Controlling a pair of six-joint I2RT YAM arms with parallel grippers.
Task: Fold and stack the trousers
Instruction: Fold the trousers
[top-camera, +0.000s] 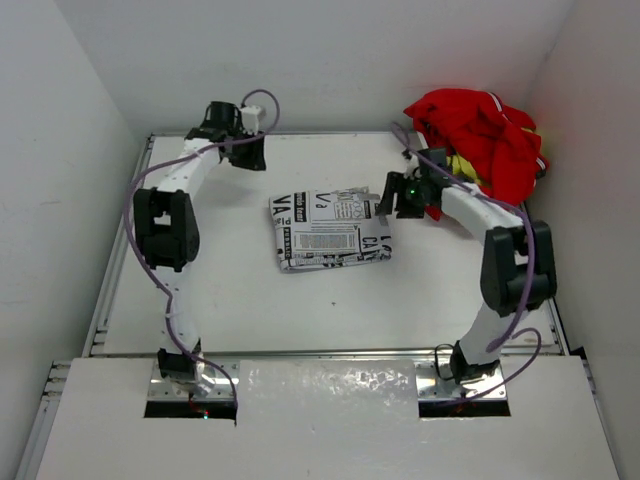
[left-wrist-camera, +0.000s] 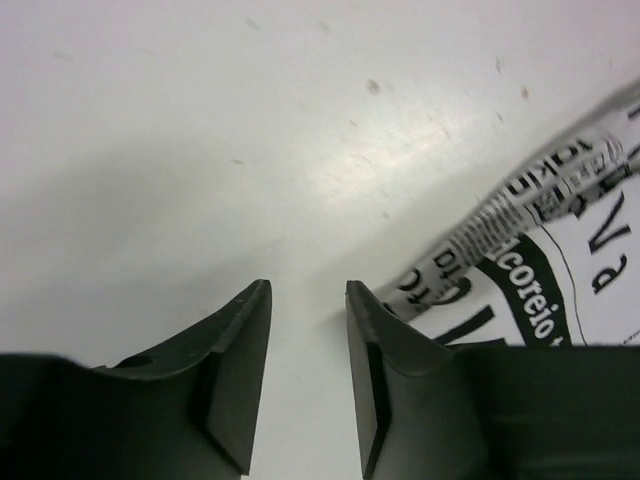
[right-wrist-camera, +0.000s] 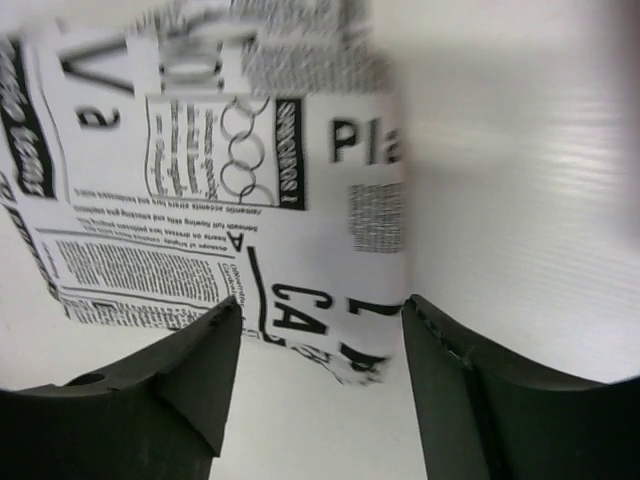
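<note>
The trousers (top-camera: 327, 230), white with black newspaper print, lie folded into a compact rectangle at the middle of the table. My right gripper (top-camera: 388, 202) is open and empty just off the bundle's right edge; in the right wrist view the trousers (right-wrist-camera: 230, 170) fill the space ahead of the gripper (right-wrist-camera: 320, 310), whose fingers stand apart above the cloth's near corner. My left gripper (top-camera: 252, 152) is open and empty over bare table at the back left, apart from the bundle. In the left wrist view the gripper (left-wrist-camera: 308, 290) has a corner of the trousers (left-wrist-camera: 545, 250) to its right.
A heap of red clothing (top-camera: 482, 128) with a yellow-green bit lies at the table's back right corner, close behind the right arm. White walls enclose the table (top-camera: 300, 310) on three sides. The arm bases sit at the near edge.
</note>
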